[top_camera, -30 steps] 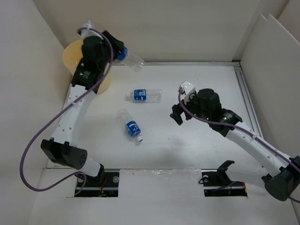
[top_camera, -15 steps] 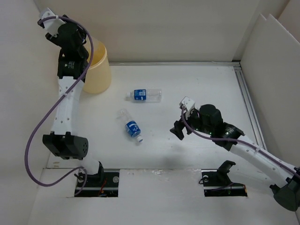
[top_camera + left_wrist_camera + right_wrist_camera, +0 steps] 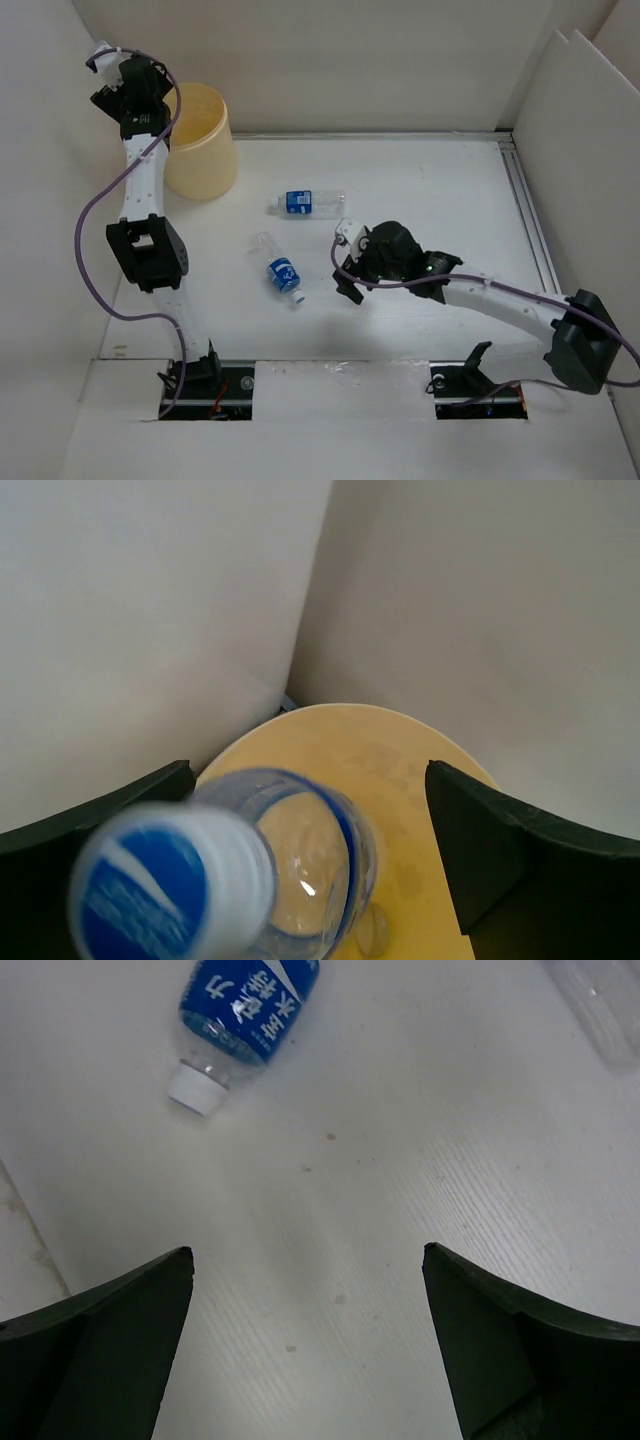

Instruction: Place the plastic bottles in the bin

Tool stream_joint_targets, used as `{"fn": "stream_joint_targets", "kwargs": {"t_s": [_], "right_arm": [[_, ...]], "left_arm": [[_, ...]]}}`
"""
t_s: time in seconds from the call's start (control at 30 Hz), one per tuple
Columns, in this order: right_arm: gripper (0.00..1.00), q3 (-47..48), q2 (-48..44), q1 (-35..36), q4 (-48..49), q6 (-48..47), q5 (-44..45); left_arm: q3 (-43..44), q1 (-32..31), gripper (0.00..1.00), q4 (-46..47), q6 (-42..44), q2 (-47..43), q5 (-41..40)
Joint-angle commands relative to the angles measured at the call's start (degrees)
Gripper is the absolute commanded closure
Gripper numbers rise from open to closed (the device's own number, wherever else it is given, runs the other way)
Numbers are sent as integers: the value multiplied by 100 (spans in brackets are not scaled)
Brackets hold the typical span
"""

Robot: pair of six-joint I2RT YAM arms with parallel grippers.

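- A small clear plastic bottle with a blue cap, blurred, sits just above the mouth of the large pale yellow round plastic bin.
- The left gripper is spread wide on either side of it.
- Two blue-labelled clear bottles lie on the white worktop, apart from the bin.
- The right gripper, also spread wide, hovers beyond them.

the left gripper is raised high, jaws wide apart; the right gripper points down, likewise spread.

White desk, faintly scuffed and speckled. Plain white back wall across upper frame; left wall meets it in the upper left corner. Overlapping white panels at right. Metal rail along desk's right edge. Light even, shadows soft.
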Motion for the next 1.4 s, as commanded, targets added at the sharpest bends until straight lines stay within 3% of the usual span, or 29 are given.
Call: {"fn": "stream_joint_targets", "kwargs": {"t_s": [0.0, 0.23, 0.43, 0.53, 0.57, 0.6, 0.7, 0.93, 1.03, 1.23, 1.33, 1.37], "right_arm": [[0, 682, 441, 428, 497, -240, 347], [0, 1632, 1216, 613, 276, 198, 778], [0, 2265, 1752, 807, 276, 699, 1006], [0, 2511, 2270, 973, 276, 981, 1007], [0, 2572, 2524, 1043, 329, 1095, 1007], [0, 2642, 2648, 1174, 329, 1148, 1172], [0, 3055, 3132, 1377, 277, 1350, 1541], [0, 3627, 3817, 1431, -294, 1957, 2553], [0, 4092, 4264, 1431, -742, 2062, 2773], [0, 4357, 4916, 1378, -506, 2202, 2325], [5, 4297, 5154, 1264, -506, 2369, 2000], [18, 4200, 5215, 1264, -393, 2370, 1948]], "left_arm": [[630, -47, 0, 15, -88, -150, 577], [623, -47, 0, 23, -158, -666, 1114], [491, -47, 0, -1144, -685, -1554, 1859], [-596, -301, 0, -1304, -686, -2625, 2186], [-1469, -406, 0, -1304, -686, -2950, 2238], [-1965, -634, 0, -938, -686, -3666, 2361], [-3327, -960, 0, -828, -686, -4741, 2511], [-4772, -1031, 0, -1399, -712, -6343, 2880], [-4774, -1031, 0, -1751, -546, -6600, 2880], [-4835, -1031, 0, -2173, -545, -6987, 3250], [-4888, -1031, 0, -2227, -597, -7215, 3311], [-4888, -1031, 0, -2288, -598, -7216, 3311]]}}
